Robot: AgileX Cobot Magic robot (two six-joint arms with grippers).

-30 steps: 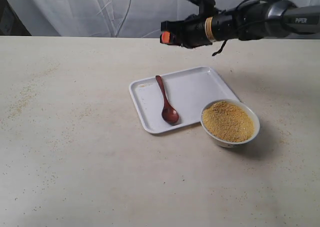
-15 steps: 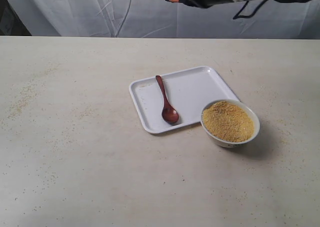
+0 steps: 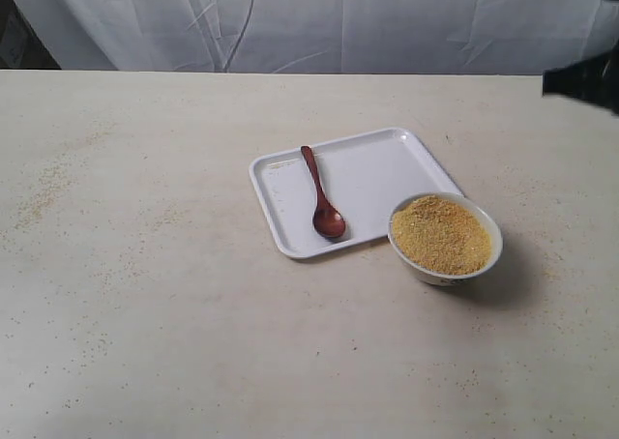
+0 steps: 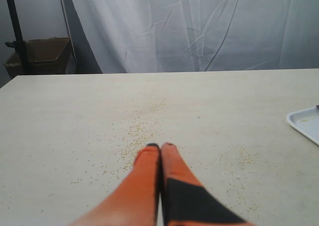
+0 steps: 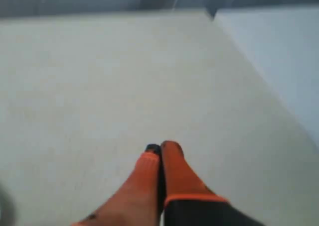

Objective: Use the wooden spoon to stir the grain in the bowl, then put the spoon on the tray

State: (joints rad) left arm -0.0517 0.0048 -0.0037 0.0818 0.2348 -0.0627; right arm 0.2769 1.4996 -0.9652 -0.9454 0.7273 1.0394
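The dark reddish-brown wooden spoon lies on the white tray, its oval bowl near the tray's front rim. To the tray's front right stands the small white bowl, heaped with yellow-orange grain. In the exterior view only a dark piece of the right arm shows at the right edge. My right gripper is shut and empty over bare table. Far from the bowl, my left gripper is also shut and empty, with a corner of the tray at the edge of its view.
Loose grains are scattered on the beige table in front of the left gripper and along the table's left side. A white cloth hangs behind the table. The table's far corner shows in the right wrist view.
The right arm has risen and pulled back to the right, leaving the space above the tray; only its end still shows. Spoon, tray and bowl have not moved.
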